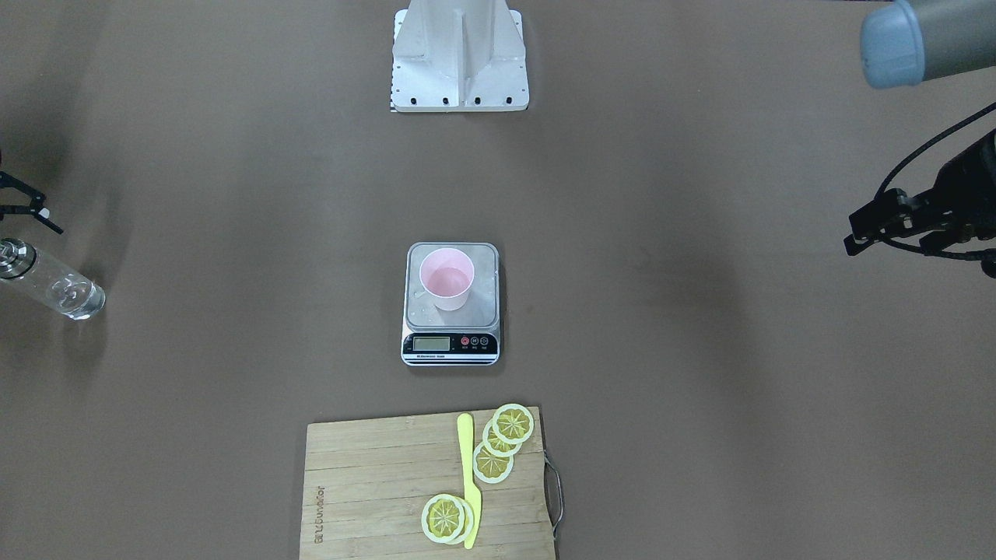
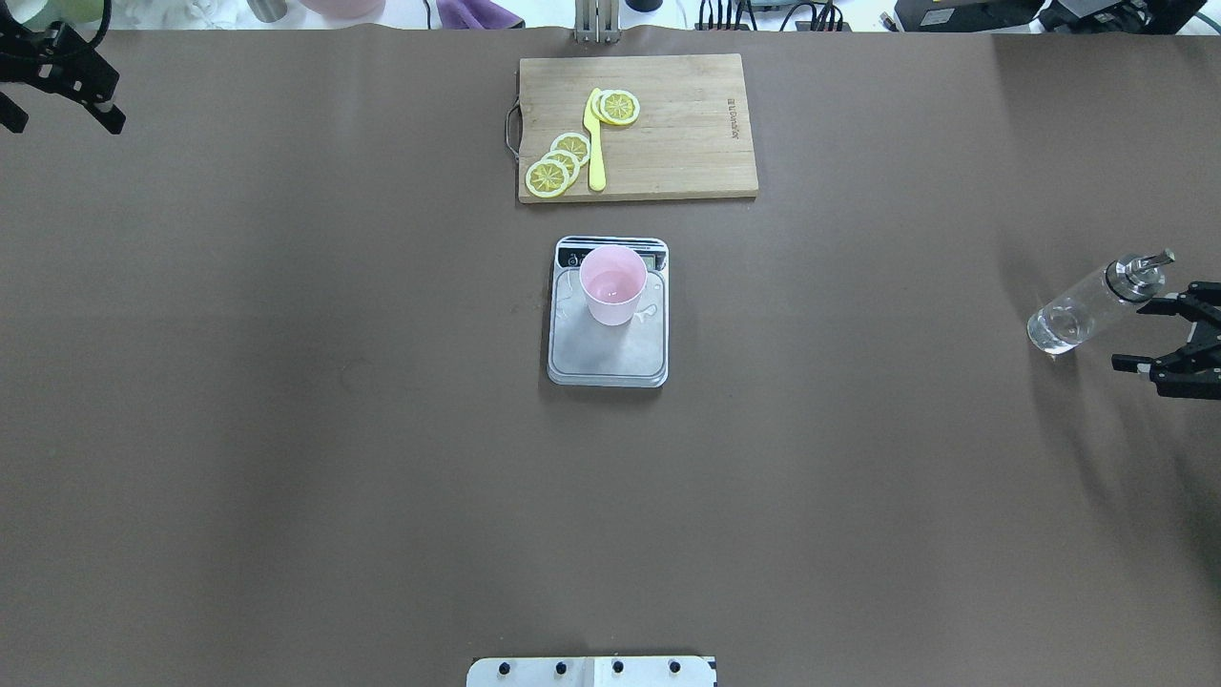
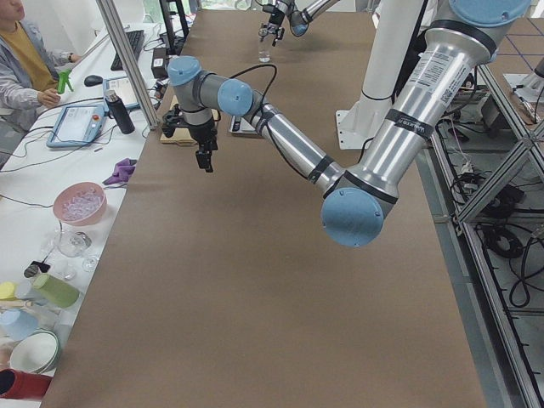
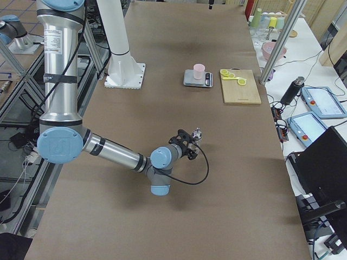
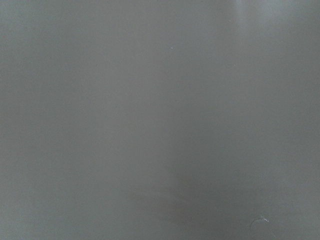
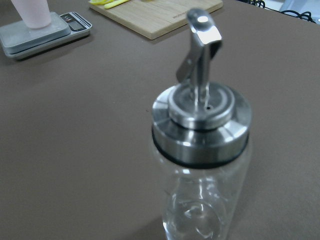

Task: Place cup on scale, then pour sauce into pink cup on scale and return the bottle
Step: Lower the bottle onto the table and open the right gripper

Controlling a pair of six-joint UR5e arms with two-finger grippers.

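Bottle (image 1: 54,284) stands upright near the desk's right edge, just beside the right gripper (image 1: 43,216) and clear of its spread jaws. From overhead, the cup (image 2: 612,283) sits on the scale (image 2: 608,358) mid-desk. The left gripper (image 2: 59,107), also spread, hangs at the far left corner. The right wrist view shows the bottle close below, not gripped.

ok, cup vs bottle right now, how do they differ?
The cup is opaque pink; the bottle is clear glass. The cup is open-topped; the bottle has a metal cap with a spout. The cup stands on the scale mid-table; the bottle stands on the bare table beside the open right tool. Shared: both upright, neither gripped.
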